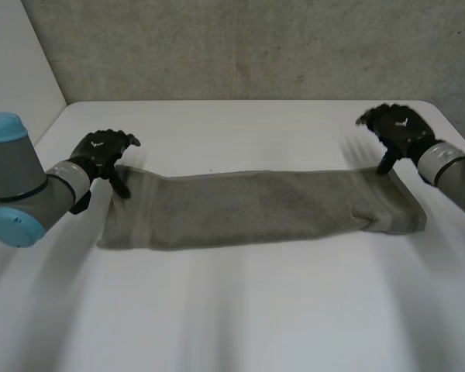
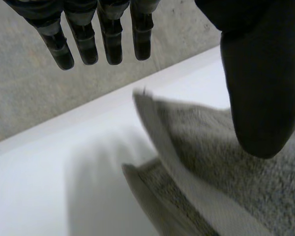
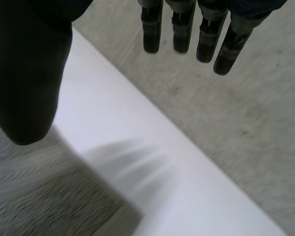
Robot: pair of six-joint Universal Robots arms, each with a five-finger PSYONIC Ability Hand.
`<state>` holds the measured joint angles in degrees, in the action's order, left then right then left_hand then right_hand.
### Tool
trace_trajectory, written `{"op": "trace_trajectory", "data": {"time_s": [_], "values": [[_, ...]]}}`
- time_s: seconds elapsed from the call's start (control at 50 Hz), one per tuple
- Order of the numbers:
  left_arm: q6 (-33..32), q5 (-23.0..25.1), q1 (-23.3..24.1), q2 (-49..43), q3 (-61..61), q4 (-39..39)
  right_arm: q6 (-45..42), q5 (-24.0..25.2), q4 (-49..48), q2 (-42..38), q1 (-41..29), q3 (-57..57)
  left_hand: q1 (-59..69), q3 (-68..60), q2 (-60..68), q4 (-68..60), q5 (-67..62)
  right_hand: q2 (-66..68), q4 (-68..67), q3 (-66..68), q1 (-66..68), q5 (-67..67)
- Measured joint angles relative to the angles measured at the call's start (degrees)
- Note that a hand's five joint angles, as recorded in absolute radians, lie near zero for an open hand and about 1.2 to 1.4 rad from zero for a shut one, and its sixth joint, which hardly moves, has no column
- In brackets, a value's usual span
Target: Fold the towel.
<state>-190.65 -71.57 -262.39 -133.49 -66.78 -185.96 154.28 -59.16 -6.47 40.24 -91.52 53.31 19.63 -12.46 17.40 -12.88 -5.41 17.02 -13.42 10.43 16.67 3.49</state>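
I have the towel (image 1: 256,205) lying as one long strip on the bench (image 1: 240,310), its long axis running from my left hand (image 1: 101,151) straight across to my right hand (image 1: 399,128). Each hand sits at the far corner of its own short end, so neither is nearer. The left hand is spread wide and holds nothing: its fingers are straight, reaching past the towel's far edge, and its thumb hangs just above the cloth. The right hand is the same, fingers straight beyond its corner, thumb over the towel, nothing pinched. The strip looks doubled along its length, so I judge the next fold must carry one short end along that axis to the other hand.
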Motion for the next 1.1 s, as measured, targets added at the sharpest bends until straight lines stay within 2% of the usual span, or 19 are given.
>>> {"op": "trace_trajectory", "data": {"time_s": [0.16,0.32,0.46,0.6,0.74,0.88,1.0,1.1], "values": [[0.0,0.2,0.3,7.1,-4.2,0.0,1.0,-0.2,0.2,9.6,0.3,5.3,0.0,0.0,-0.6,0.0,0.6,-2.6,0.0,0.0,-2.4,0.0],[-0.3,0.7,0.6,15.8,-15.0,0.4,0.9,0.2,2.7,19.0,0.9,17.5,0.0,0.0,-0.4,0.0,-0.1,-2.6,0.0,0.0,-2.4,0.0],[-1.7,0.9,0.6,21.1,-26.5,0.2,-2.4,1.8,4.6,23.6,5.5,29.8,0.0,0.0,-0.2,0.0,-2.7,-2.1,0.0,0.0,-2.0,0.7],[-6.6,0.9,0.0,21.5,-32.7,-0.2,-8.8,4.9,4.6,23.8,10.6,37.3,0.0,0.0,0.9,0.0,-3.6,4.9,0.0,0.0,5.3,9.8],[-8.1,0.7,-0.6,20.5,-33.8,-1.0,-11.7,6.3,3.0,20.6,13.1,38.7,0.1,0.0,1.9,0.0,-4.6,9.1,0.0,0.0,9.6,13.9],[-7.8,0.5,-0.6,19.8,-33.7,-2.2,-12.0,6.4,1.7,16.3,13.3,37.4,0.1,0.0,2.0,0.0,-4.6,25.2,0.0,0.0,25.6,29.0],[-6.7,0.4,-0.4,20.2,-33.8,-2.7,-11.9,6.2,1.5,13.5,13.2,35.2,0.1,0.0,2.1,0.0,-4.6,53.8,0.0,0.0,53.5,57.5],[-4.9,0.4,-0.4,20.8,-33.8,-3.1,-11.8,6.1,1.6,13.1,14.3,33.7,0.1,0.0,2.1,0.0,-4.6,55.9,0.0,0.0,56.9,62.0]]}}
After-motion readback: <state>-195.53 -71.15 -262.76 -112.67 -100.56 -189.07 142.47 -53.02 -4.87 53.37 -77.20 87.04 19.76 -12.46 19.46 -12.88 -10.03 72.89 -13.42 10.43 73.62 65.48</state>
